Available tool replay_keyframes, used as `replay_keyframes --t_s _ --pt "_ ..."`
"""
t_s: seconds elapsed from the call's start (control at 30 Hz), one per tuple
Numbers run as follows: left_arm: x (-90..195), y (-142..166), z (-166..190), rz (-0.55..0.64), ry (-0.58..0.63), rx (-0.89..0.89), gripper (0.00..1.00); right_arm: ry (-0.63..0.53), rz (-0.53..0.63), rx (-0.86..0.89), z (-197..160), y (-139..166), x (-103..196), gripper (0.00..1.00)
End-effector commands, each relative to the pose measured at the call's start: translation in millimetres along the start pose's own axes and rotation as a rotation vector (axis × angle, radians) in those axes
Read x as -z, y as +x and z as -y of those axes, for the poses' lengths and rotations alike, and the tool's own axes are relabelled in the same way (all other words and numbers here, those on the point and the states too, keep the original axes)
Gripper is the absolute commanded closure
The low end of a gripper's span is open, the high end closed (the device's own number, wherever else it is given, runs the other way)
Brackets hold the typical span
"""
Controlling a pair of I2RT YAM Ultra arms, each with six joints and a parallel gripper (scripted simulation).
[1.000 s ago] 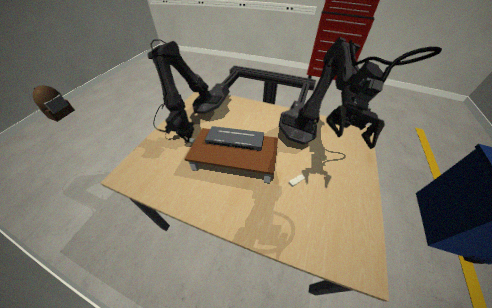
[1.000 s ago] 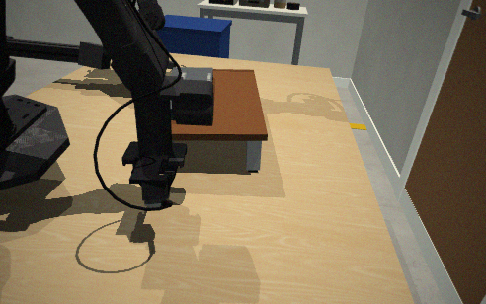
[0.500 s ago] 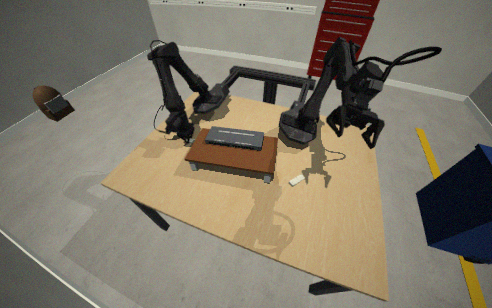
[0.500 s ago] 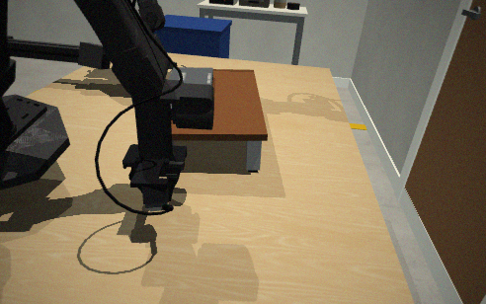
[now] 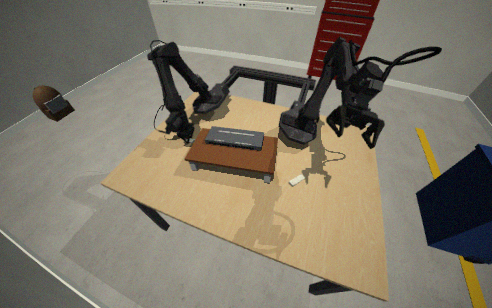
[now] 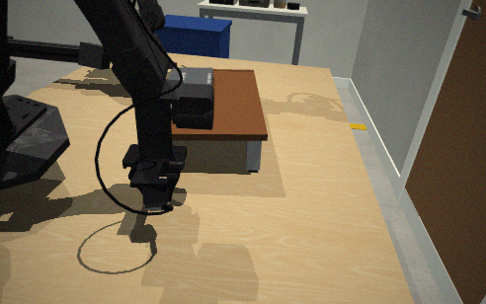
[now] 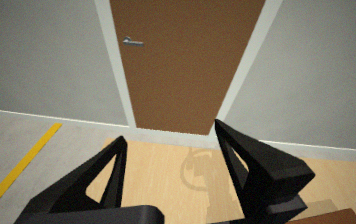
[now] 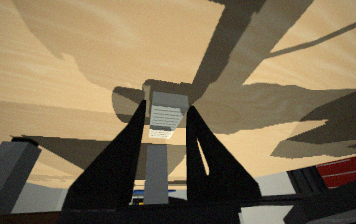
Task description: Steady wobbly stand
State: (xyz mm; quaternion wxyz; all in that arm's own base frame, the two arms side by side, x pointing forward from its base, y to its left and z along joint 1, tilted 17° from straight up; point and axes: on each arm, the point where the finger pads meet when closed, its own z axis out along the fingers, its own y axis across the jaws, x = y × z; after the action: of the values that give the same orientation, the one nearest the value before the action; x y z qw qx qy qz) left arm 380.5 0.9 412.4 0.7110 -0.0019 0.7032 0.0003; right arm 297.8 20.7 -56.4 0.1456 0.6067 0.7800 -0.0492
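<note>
Wedge, pale and unused, lies flat on the table at centre right of the top frame, apart from the stand's near right foot. Behind it and leftward, near the middle of that frame, is the brown stand, on grey legs; the network switch rests on its rear half, as required. At the stand's left end, the right gripper is lowered close to the table, its jaws partly open, narrower than the other pair and apparently gripping a wedge. In the middle of the right wrist frame a pale ribbed piece, probably a second wedge, shows between the fingertips; the low angle does not settle whether it touches a leg or is seated under one. Farther toward the upper right of the top frame, the left gripper hangs raised above the table, wide open and holding nothing, well apart from the stand. Done: the switch is on board and one probable wedge is at the working end. Left, by judgement: seat that wedge snugly, confirm that the board is level and no longer rocks, then withdraw the right arm. Steadiness cannot be read from these views.

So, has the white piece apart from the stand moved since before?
No: in the top view, the white piece keeps its distance from the table edge.
</note>
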Motion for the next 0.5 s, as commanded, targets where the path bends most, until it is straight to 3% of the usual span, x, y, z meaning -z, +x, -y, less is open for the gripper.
replay_keyframes --t_s 0.0,0.2,0.23,0.4,0.47 --pt "12.4 -29.6 8.9 0.072 0.03 -0.006 0.0 -0.04 0.012 -0.007 -14.4 -2.6 19.3 0.58" --pt "12.4 -29.6 8.9 0.072 0.03 -0.006 0.0 -0.008 0.012 0.004 -4.3 -0.1 13.5 0.58" --pt "12.4 -29.6 8.9 0.072 0.03 -0.006 0.0 -0.012 0.013 -0.006 -6.3 -3.0 31.6 0.58" --pt "12.4 -29.6 8.9 0.072 0.03 -0.006 0.0 0.012 0.014 -0.002 -1.6 -3.0 51.2 0.58" --pt "12.4 -29.6 8.9 0.072 0.03 -0.006 0.0 -0.037 0.012 -0.006 -13.5 -2.3 50.1 0.58"
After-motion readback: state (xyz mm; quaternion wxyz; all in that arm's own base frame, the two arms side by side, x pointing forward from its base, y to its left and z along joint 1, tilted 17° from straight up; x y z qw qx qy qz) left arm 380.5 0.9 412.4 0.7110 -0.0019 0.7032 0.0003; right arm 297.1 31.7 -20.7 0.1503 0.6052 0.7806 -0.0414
